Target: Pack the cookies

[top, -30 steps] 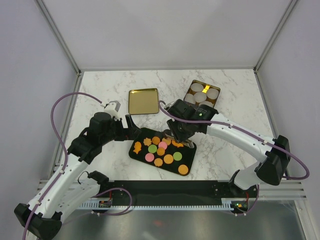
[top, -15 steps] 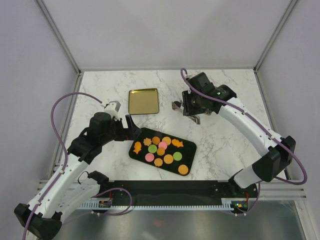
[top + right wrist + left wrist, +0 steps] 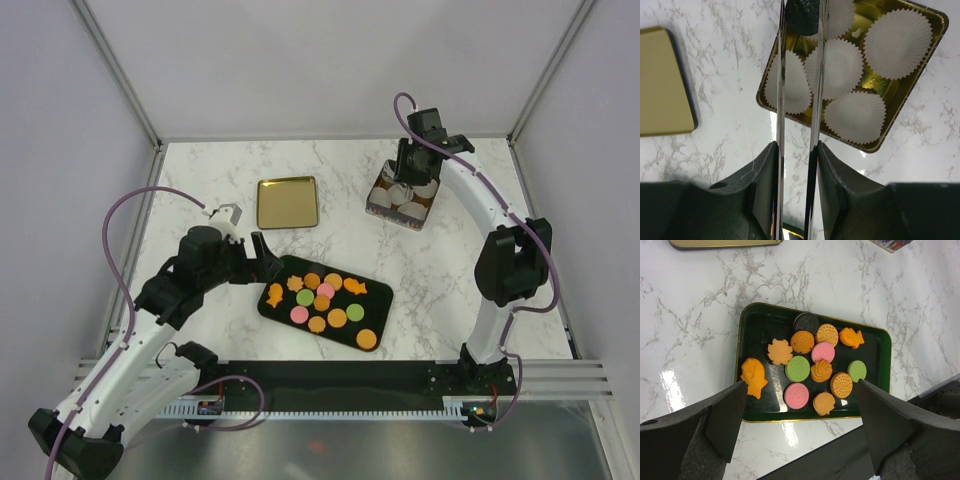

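The right claw (image 3: 802,9) is clamped on a dark cookie (image 3: 801,20) directly above the gold tin (image 3: 867,146) of paper cups (image 3: 897,42), so the drop looks straight down. The other cookies (image 3: 797,368) lie on the dark tray (image 3: 757,330) under the left claw (image 3: 801,389), close together.

Small flat cookies (image 3: 822,351) lying on dark green rectangular tray (image 3: 757,330).
Orange, pink, green rounds, fish, stars, one dark; clustered, some touching. Second dark round cookie (image 3: 802,15) gripped, well off tray.

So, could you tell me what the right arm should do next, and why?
Probably lower a little and open the right jaws: they pinch a dark cookie over the tin of paper cups, so it should drop into one.
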{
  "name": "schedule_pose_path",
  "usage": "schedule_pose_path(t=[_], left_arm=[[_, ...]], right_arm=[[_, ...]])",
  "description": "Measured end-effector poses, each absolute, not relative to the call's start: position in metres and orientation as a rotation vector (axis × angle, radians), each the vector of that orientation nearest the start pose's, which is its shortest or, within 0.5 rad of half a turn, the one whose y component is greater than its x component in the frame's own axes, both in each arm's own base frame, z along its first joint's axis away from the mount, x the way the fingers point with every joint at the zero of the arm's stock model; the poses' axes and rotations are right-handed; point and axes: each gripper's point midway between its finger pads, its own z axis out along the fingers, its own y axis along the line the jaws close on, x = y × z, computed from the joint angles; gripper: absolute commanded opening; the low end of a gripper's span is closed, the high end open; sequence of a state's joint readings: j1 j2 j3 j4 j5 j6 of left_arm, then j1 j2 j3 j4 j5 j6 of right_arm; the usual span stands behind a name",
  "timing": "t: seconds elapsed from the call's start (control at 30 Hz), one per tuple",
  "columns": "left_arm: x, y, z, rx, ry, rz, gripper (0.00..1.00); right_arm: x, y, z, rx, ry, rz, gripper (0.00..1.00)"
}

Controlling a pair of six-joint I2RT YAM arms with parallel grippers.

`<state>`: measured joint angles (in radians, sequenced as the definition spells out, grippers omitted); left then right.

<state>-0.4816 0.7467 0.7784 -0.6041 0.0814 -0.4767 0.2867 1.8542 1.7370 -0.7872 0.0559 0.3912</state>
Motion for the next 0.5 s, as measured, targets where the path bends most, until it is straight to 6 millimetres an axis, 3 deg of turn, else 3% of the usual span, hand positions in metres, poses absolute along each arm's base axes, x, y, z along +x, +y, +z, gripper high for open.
schedule_pose_path(t=[0.17,0.5], left_arm=[[0.212,-0.148,0.198,0.055,2.201,-0.639,0.98],[0.211,-0.148,0.199,0.055,2.195,-0.641,0.98]], right_arm=[[0.465,0.125,0.165,0.209,2.48,0.205,0.4],[0.47,0.12,0.164,0.227,2.471,0.208,0.41]])
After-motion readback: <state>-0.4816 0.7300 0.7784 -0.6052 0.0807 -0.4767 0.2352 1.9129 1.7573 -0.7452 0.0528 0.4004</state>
